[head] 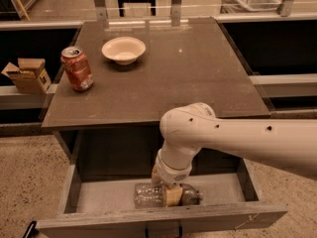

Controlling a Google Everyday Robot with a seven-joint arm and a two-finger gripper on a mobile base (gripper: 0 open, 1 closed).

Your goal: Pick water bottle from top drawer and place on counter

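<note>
The water bottle lies on its side on the floor of the open top drawer, with its cap pointing right. My gripper reaches down into the drawer from the white arm and straddles the bottle's middle. One tan finger pad is at the bottle's near side and the other finger is hidden behind it. The bottle rests on the drawer floor. The counter is the dark glossy top directly above the drawer.
A red soda can stands at the counter's left edge and a white bowl sits behind it. A cardboard box rests on a low shelf to the left. The drawer's front panel lies close below the gripper.
</note>
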